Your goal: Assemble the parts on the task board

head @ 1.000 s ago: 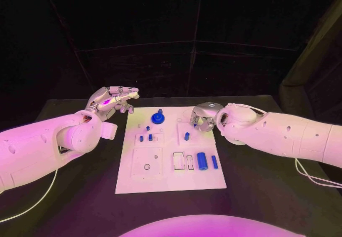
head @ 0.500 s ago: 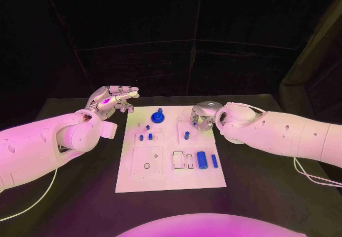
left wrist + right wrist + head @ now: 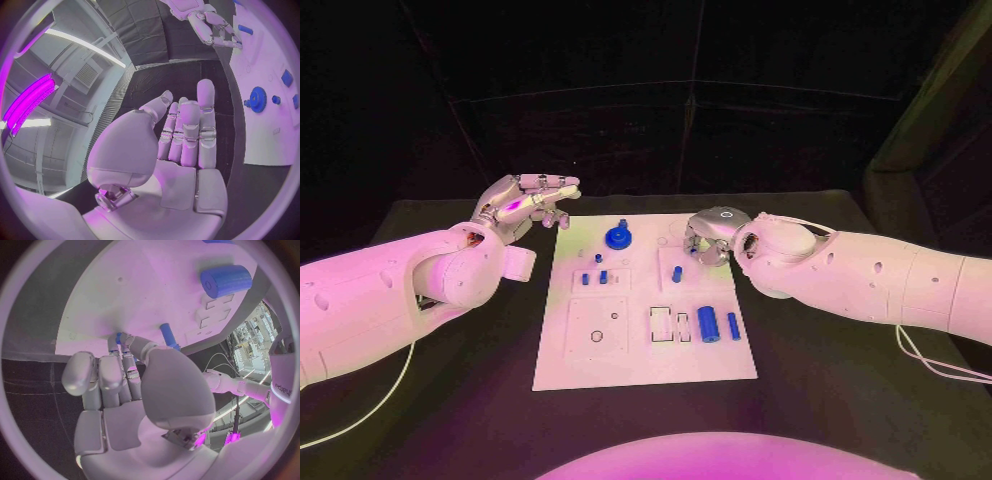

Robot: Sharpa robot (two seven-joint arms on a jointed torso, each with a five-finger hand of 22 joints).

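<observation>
Right now the right hand (image 3: pixel 711 236) hangs low over the far right part of the task board (image 3: pixel 646 355), its fingers curled down toward the plate. From the right wrist view the fingertips (image 3: pixel 119 340) sit at a small blue part (image 3: pixel 117 336), but I cannot tell whether they have actually pinched it or only touch it. My guess is that the hand is placed there to pick or seat that piece.

The left hand (image 3: pixel 524 205) is held up beside the board's far left corner, off the plate, fingers straight and slightly apart with nothing in them; it looks parked out of the way so the other arm has room.

On the board, a blue gear (image 3: pixel 619 237) stands near the far edge, a few small blue pegs (image 3: pixel 596 277) lie left of centre, and a short blue pin (image 3: pixel 678 273) lies just near of the right hand. Nearer, a thick blue cylinder (image 3: pixel 710 325) lies beside a slimmer blue bar (image 3: pixel 733 326), next to rectangular cut-outs (image 3: pixel 661 323) that look unfilled.
</observation>
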